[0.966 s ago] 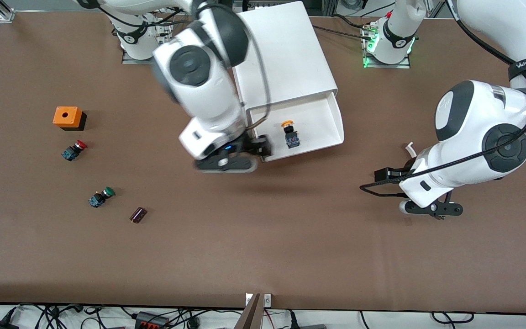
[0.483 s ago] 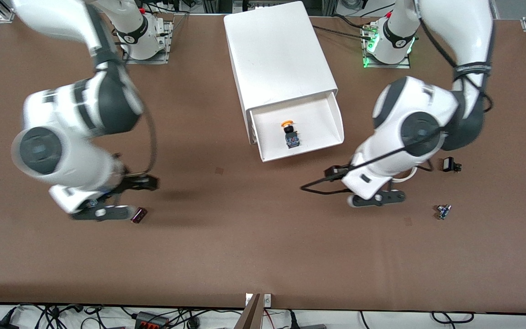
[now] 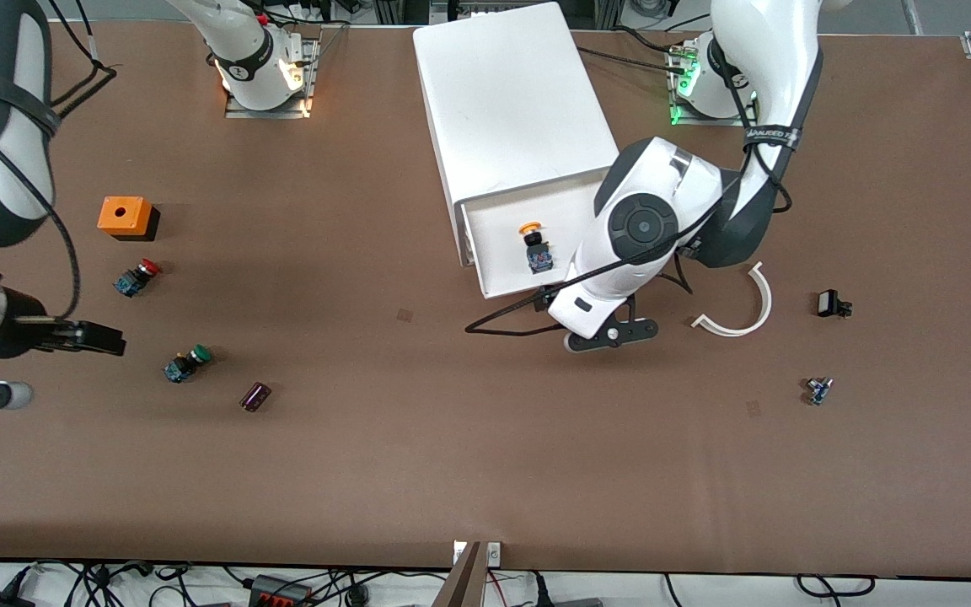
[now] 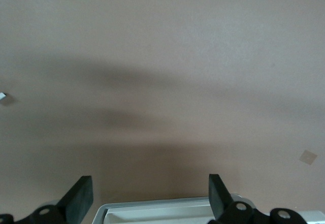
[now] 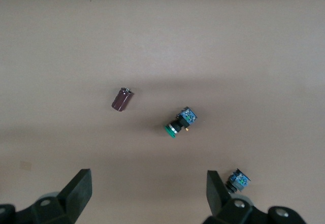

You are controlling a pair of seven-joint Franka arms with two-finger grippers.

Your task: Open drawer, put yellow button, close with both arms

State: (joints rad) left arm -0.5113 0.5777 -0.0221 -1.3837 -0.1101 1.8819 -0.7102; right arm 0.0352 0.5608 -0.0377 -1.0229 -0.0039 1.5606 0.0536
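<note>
Drawer: top tray of the white cabinet, pulled out toward the front camera; its front rim also shows in the left wrist view.
Yellow button: lies inside the open drawer, its yellow-orange cap pointing toward the cabinet and its black and blue body toward the drawer front.
Left end effector: hangs well above the table at the drawer's front corner on the left arm's side, fingers spread wide with nothing between them; the left arm covers part of that side of the drawer in the front view.
Right end effector: up over the right arm's end of the table, at the edge of the front view, fingers spread apart and empty.
Green-capped button: on its side on the table near the right end effector, apart from it.
Red-capped button: on the table, farther from the front camera than the green-capped one.
Orange box: on the table just beside the red-capped button, farther from the front camera, with a round hole in its top.
Dark maroon cylinder: lies on the table beside the green-capped button, slightly nearer to the front camera.
White curved strip: on the table beside the left arm's wrist.
Small black part: toward the left arm's end of the table.
Small blue part: nearer to the front camera than the black part.
</note>
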